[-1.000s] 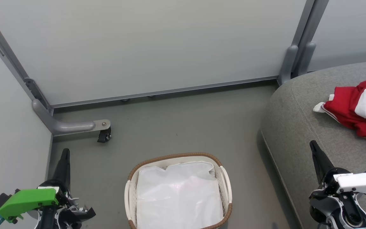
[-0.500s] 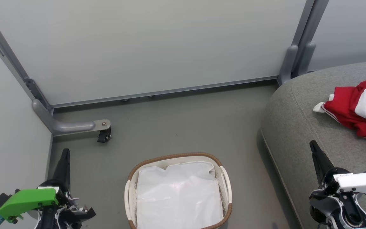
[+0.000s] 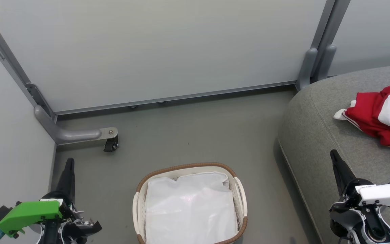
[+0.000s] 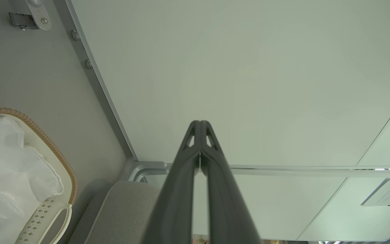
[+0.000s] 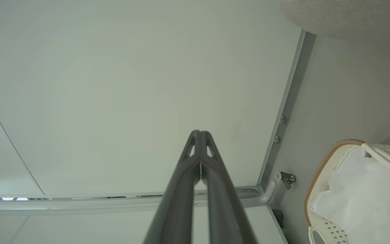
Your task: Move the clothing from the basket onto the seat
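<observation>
The red clothing [image 3: 381, 115] with white stripes lies bunched on the grey seat [image 3: 320, 128] at the right edge of the head view. The white basket [image 3: 190, 168] with a brown woven rim stands on the floor in the lower middle, holding just its white liner [image 3: 190, 210]. My left gripper [image 3: 69, 163] rests at the lower left, shut and empty, left of the basket. My right gripper [image 3: 333, 156] rests at the lower right over the seat's front edge, shut and empty, below the clothing. In both wrist views the fingertips meet: left gripper [image 4: 200, 123], right gripper [image 5: 200, 133].
Pale partition panels [image 3: 154, 47] close off the back and left. A grey metal foot with a black caster [image 3: 110, 144] juts onto the floor at the left. A grey post [image 3: 311, 67] stands by the seat's far corner. Grey floor [image 3: 195, 132] lies open between basket and panels.
</observation>
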### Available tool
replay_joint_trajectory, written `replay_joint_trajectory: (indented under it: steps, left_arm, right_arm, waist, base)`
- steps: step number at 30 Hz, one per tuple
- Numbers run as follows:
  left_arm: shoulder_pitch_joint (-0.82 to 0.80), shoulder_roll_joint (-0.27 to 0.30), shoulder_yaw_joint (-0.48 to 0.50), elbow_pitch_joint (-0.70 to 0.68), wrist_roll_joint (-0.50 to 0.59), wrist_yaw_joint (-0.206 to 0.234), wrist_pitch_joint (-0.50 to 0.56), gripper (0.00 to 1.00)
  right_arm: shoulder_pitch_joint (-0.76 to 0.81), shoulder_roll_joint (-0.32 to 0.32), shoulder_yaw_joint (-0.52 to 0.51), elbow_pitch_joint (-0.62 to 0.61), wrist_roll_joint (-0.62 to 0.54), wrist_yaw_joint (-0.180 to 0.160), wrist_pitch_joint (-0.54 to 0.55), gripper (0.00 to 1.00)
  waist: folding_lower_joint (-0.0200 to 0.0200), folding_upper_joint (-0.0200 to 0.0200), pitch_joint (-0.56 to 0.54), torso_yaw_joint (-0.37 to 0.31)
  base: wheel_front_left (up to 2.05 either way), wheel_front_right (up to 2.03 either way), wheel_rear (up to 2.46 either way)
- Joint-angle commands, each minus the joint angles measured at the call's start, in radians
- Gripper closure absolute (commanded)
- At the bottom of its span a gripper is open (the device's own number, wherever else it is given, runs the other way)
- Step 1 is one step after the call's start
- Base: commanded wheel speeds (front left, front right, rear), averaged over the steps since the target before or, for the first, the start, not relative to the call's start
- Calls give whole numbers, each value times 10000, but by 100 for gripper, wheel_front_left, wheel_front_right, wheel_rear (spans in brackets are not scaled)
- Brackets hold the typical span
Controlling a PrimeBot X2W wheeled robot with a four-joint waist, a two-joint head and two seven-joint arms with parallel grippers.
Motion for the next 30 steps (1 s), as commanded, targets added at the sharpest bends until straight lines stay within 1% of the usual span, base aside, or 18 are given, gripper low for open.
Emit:
replay_joint_trajectory:
  steps: [1, 30]
  left_arm:
    - [-109, 66, 22, -17, -29, -57, 31, 100]
    - [-109, 66, 21, -19, -30, -57, 29, 100]
  right_arm:
    - [105, -63, -22, -32, 30, 0, 15, 100]
    - [106, -63, -21, -32, 31, 0, 14, 100]
  waist:
    - [0, 0, 0, 0]
    - [0, 0, 0, 0]
  base:
    - [0, 0, 0]
    - [0, 0, 0]
